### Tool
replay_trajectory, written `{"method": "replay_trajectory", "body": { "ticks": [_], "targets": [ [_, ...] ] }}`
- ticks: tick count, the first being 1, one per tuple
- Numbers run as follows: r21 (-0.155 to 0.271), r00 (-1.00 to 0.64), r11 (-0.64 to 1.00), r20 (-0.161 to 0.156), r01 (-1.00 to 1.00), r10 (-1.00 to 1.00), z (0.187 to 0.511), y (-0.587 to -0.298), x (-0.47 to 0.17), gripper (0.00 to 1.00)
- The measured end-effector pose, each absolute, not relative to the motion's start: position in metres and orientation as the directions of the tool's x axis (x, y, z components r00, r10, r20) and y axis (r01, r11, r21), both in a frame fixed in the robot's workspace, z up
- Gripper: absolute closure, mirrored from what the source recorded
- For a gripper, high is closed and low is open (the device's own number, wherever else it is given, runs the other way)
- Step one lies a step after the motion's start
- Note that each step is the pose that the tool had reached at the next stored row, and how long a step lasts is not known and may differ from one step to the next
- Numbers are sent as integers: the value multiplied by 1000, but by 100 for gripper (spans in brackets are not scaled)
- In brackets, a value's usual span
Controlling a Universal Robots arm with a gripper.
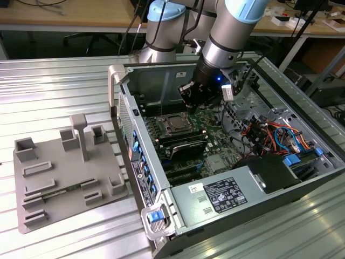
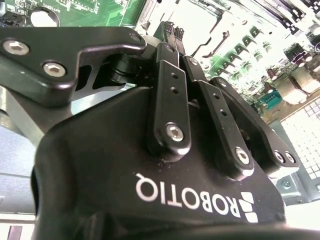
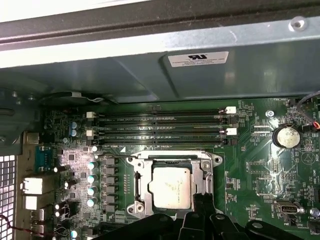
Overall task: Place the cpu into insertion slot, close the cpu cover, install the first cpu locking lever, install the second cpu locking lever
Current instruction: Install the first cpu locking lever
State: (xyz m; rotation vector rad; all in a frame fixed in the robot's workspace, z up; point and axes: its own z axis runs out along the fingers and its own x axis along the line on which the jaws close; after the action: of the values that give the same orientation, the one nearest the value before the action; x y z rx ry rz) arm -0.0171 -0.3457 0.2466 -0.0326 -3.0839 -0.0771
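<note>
Silvery metal marks the cpu (image 3: 170, 187) for me in the first wrist view: it lies flat in the slot (image 3: 216, 160), with the cover (image 3: 137, 180) down around it as a frame and the chip's top showing through the window. The slot sits on the green board (image 3: 255, 170), just beside the long black memory slots (image 3: 160, 127), with a coin battery (image 3: 286, 136) well apart from it.

I see the gripper (image 3: 202, 200) poised over one edge of the cover, its tips just beside the cpu's rim rather than over its middle. The jaws look closed, pads together with nothing between them. In the second wrist view the gripper (image 2: 172, 30) narrows to a single point above the board, which agrees with that. Whether the tips touch the cover I cannot tell.

From the exterior view, the gripper (image 1: 190, 100) hangs low inside the open case (image 1: 161, 81), near the cpu (image 1: 175, 125) and a little toward the case's back wall from it. On the exterior view's left, a grey fixture (image 1: 64, 172) lies on the ribbed table (image 1: 54, 91), right beside the case.
</note>
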Motion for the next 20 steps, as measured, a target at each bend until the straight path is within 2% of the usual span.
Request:
{"method": "replay_trajectory", "body": {
  "ticks": [20],
  "targets": [
    [49,-998,999,57,-15,-18,246,-346,-17,89]
  ]
}}
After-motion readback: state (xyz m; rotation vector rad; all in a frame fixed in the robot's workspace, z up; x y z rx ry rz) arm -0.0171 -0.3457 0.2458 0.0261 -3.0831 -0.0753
